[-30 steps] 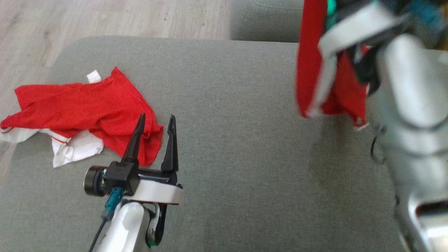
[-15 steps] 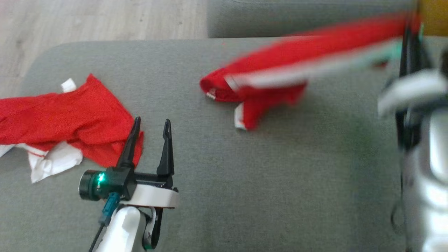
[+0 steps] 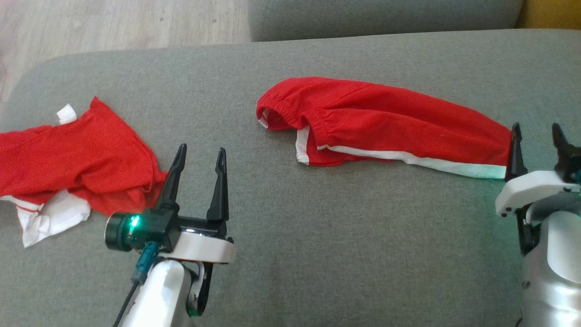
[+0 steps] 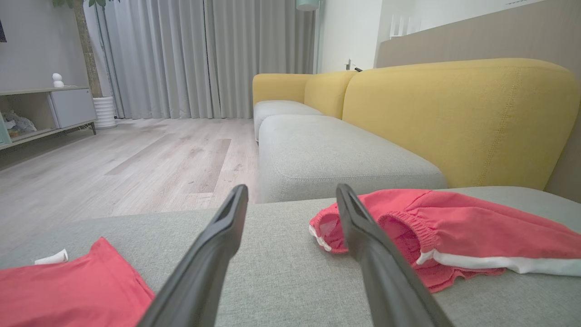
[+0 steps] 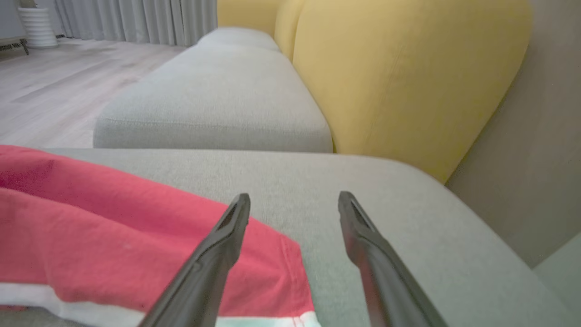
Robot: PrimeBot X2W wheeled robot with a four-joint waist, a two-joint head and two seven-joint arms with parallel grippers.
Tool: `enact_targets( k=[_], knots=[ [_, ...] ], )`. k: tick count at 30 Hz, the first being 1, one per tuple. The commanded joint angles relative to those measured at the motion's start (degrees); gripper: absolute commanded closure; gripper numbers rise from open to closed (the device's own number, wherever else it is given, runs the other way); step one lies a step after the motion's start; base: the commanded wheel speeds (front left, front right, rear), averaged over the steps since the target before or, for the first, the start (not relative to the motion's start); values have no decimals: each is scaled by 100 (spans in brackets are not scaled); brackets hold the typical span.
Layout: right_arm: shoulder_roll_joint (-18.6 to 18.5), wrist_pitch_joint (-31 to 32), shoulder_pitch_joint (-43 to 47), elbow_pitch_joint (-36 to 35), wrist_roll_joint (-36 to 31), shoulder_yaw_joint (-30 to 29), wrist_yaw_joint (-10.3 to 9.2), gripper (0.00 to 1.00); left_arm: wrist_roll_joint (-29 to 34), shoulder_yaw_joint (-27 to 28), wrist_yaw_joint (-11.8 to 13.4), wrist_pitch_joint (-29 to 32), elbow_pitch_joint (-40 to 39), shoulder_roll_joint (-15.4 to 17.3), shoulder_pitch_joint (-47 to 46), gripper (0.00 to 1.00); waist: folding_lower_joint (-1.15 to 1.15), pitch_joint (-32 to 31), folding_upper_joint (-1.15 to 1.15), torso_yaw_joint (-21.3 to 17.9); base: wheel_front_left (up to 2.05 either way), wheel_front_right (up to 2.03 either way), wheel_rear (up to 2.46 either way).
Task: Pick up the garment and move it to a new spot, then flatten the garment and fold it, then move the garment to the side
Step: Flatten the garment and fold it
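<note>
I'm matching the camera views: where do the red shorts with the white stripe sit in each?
Head view: red shorts, upper centre stretching right.
Left wrist view: lower right, waistband toward centre.
Right wrist view: lower left, hem toward centre.
Shared landmark: the grey cushion under them.

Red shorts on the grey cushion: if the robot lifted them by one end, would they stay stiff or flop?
Probably flop: the red shorts lie in soft folds, so they would likely hang limp. The cloth looks thin, so probably light. Pushed, they would likely bunch up rather than slide on the grey cushion.
</note>
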Motion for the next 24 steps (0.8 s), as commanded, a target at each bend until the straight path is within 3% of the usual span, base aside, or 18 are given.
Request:
enact_targets(
  k=[1,4,8,13,17,24],
  knots=[
    [23,-202,-268,-223,-178,103,-4,0,42,172,-7,-53,-158,11,-195,0,0,-20,0,-24,0,0,0],
    [36,-453,-214,-376,-314,146,-4,0,36,165,-16,-53,-151,11,-196,0,0,-66,0,-51,0,0,0],
    [39,-595,150,-770,571,950,-4,0,-47,129,-11,-53,-177,11,-190,0,0,-153,0,-95,0,0,0],
    [40,-602,988,-2032,1260,1559,-4,0,-146,92,3,-53,-208,11,-172,0,0,-136,0,-195,0,0,0],
    [40,-602,1648,-2751,1576,1671,-4,0,-207,68,-19,-53,-236,11,-144,0,0,-67,0,-308,0,0,0],
    [41,-603,1840,-3055,1724,1639,-4,0,-106,-63,-248,-53,70,14,-322,0,0,130,0,-554,0,0,0]
  ],
)
